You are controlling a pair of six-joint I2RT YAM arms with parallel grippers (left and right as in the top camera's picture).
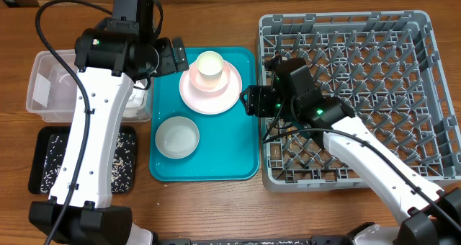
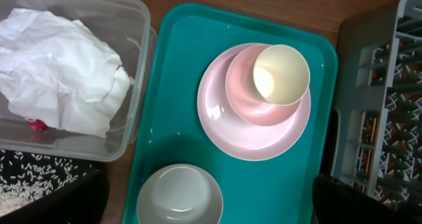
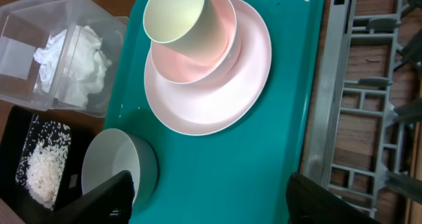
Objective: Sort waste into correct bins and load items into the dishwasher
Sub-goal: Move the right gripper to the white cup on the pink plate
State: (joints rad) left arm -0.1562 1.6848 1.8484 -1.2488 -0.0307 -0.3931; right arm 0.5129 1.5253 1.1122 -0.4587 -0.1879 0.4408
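My right gripper (image 1: pixel 251 101) is open wide and has nothing in it. It hangs over the right edge of the teal tray (image 1: pixel 238 166), just beside the pink plate (image 2: pixel 264 138). My left gripper (image 1: pixel 175 55) is open as wide as it goes, and it is empty too. It hangs over the far left corner of that tray.

Closest to me, at the near left side of the table (image 1: pixel 216 209), is the black tray (image 1: pixel 37 150). The rice grains (image 3: pixel 43 168) lie in it. The grey-green bowl (image 1: pixel 177 138) sits open side up in the near left corner of the teal tray.

Farther back, on the far half of the teal tray, is the pink plate. The pink bowl (image 2: pixel 241 85) sits on the plate, and the white cup (image 2: pixel 281 72) stands in the bowl, open end up.

Behind the black tray, by the left edge of the table, is the clear tub (image 1: pixel 43 94). The crumpled napkin (image 2: pixel 59 66) lies inside it. A bit of the red packet (image 2: pixel 36 125) peeks out from under the napkin.

The big grey dish rack (image 1: pixel 360 58) fills the right side of the table, just beside the teal tray's right edge.
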